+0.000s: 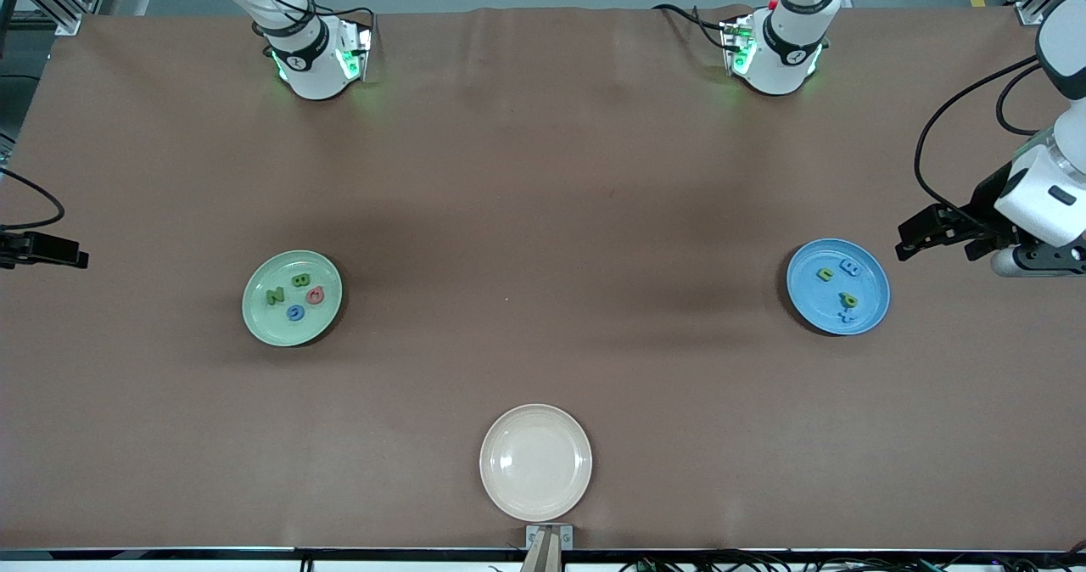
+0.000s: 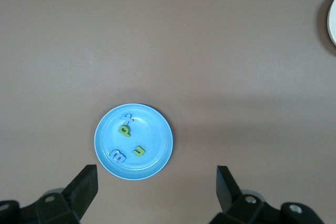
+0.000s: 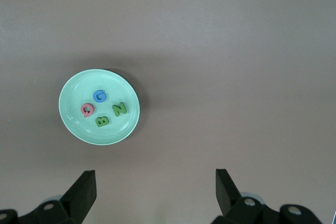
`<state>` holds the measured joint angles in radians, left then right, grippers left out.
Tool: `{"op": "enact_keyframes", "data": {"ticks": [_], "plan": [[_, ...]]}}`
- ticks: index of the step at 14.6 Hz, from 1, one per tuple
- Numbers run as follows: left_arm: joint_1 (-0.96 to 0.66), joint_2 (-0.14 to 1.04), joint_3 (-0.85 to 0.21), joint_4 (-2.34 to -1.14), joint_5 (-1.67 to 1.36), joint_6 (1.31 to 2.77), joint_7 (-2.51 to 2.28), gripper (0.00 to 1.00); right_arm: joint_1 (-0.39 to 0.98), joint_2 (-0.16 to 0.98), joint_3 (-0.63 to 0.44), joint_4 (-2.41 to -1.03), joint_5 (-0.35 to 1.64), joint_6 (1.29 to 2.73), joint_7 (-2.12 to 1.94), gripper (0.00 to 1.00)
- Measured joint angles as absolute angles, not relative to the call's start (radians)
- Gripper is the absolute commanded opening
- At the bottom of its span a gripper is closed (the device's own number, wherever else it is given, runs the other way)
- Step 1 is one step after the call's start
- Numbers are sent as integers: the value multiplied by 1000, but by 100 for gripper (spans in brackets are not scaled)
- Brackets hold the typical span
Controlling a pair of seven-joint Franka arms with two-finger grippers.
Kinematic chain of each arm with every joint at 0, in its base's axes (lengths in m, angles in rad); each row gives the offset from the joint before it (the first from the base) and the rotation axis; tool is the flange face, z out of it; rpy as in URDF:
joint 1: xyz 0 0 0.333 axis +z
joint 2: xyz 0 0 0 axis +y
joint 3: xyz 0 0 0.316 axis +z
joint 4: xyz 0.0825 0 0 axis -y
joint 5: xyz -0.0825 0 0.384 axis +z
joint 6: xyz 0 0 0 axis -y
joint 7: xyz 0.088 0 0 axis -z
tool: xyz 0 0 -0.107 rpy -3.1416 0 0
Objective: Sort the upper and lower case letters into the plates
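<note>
Both my jaws gape empty: left gripper (image 2: 156,182) off to the side of the blue plate (image 2: 157,157), right gripper (image 3: 155,184) off to the side of the green plate (image 3: 71,124). Letters (image 3: 103,109) look light, stiff; I'd pinch their flat sides.

My brown table (image 1: 543,215) carries a mint plate (image 1: 259,313) at centre-left of the frame, a blue plate (image 1: 806,300) at centre-right, and a cream plate (image 1: 535,463) at bottom centre.
</note>
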<state>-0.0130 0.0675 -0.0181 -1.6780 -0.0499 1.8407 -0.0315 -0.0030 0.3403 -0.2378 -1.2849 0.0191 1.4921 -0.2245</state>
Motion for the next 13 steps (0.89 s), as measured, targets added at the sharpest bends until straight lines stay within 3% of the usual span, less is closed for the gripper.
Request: {"op": "enact_keyframes", "data": {"ticks": [13], "plan": [[-11,-36,-6,-1677,-50,1760,-32,99,1,343,-218,-1281,29,1487,-225,100]]}}
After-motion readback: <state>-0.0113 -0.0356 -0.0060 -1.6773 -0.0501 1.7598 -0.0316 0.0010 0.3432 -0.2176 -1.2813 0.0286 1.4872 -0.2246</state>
